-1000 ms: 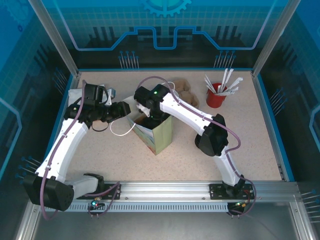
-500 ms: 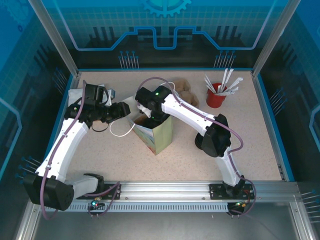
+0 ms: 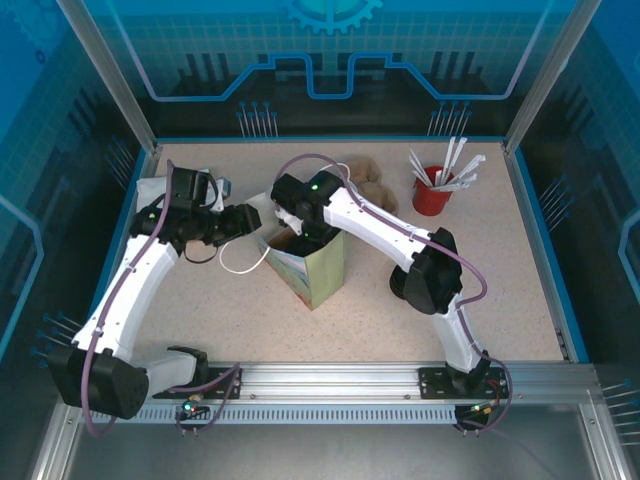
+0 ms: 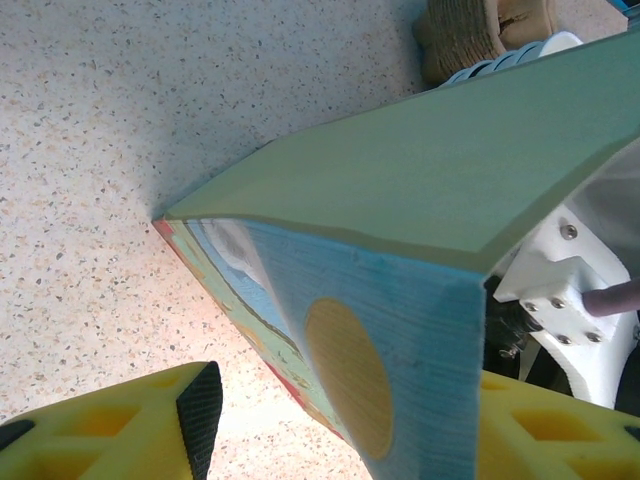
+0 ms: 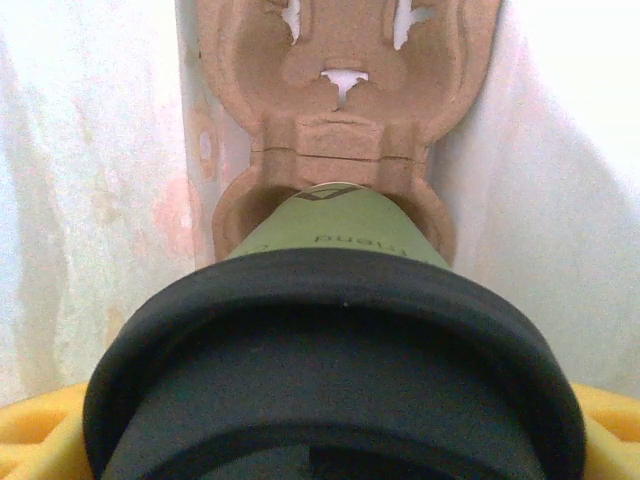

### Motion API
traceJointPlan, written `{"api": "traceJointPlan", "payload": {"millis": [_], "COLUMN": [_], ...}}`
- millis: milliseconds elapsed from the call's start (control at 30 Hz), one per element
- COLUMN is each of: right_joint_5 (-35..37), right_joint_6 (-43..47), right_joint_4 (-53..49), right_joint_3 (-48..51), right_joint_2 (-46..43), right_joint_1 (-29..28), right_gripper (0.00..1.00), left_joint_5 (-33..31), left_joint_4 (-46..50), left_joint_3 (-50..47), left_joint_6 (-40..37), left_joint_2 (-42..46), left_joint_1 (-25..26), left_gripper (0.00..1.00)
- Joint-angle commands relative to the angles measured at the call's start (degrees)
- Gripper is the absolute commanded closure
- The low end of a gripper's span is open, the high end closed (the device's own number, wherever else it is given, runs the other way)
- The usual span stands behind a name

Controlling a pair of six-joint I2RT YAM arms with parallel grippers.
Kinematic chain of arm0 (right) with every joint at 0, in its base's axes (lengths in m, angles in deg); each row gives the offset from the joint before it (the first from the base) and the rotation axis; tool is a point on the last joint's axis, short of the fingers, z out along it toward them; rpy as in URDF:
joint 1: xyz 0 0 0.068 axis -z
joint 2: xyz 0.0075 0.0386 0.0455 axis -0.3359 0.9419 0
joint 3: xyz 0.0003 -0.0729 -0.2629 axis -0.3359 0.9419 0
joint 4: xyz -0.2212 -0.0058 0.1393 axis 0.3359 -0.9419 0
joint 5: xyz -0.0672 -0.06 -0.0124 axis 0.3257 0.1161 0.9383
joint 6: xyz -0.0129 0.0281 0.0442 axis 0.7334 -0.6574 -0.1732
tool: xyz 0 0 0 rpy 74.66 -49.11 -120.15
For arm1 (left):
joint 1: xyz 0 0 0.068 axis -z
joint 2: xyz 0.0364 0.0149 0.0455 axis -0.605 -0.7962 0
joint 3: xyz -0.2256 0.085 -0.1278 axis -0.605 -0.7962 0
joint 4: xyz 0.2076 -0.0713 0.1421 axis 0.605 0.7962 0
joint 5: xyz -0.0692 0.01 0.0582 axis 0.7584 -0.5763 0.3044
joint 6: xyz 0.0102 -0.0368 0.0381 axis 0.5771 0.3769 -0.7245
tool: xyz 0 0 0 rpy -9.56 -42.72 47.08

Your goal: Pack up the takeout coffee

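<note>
The takeout coffee [image 5: 335,235], an olive-green cup with a black lid [image 5: 335,330], stands inside the paper bag [image 3: 322,272]. Its base sits in a socket of the brown pulp carrier [image 5: 345,60] at the bag's bottom. My right gripper [image 5: 335,445] is shut on the cup at the lid, and its yellow fingers [image 5: 40,430] show on both sides. From above, that arm's wrist [image 3: 300,225] dips into the bag's mouth. My left gripper [image 4: 350,430] is open astride the bag's blue side wall [image 4: 400,340]. Its black pad [image 4: 200,410] stands clear of the paper.
A red cup of white wrapped sticks [image 3: 433,192] stands at the back right. Brown pulp items [image 3: 362,175] lie behind the bag. A white loop handle [image 3: 240,264] hangs off the bag's left side. The bag's white inner walls [image 5: 90,200] stand close around the cup.
The right arm's elbow has shifted very slightly to the right. Both grippers and the bag stay as they were.
</note>
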Motion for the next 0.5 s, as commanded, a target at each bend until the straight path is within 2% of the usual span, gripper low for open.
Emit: {"api": "traceJointPlan", "payload": {"millis": [0, 467], "right_joint_5": [-1.53, -0.24], "right_joint_6": [0.5, 0.5], "right_joint_4": [-3.09, -4.19], "right_joint_3": [-2.3, -0.53], "right_joint_2": [0.33, 0.22], "right_joint_1": [0.77, 0.88], "right_gripper": [0.22, 0.22], "left_joint_5": [-1.41, -1.81], "left_joint_4": [1.78, 2.24], "left_joint_3": [-0.03, 0.49], "left_joint_6": [-0.58, -0.95], "left_joint_2": [-0.71, -0.84], "left_joint_1": [0.21, 0.21], "left_gripper": [0.4, 0.39]}}
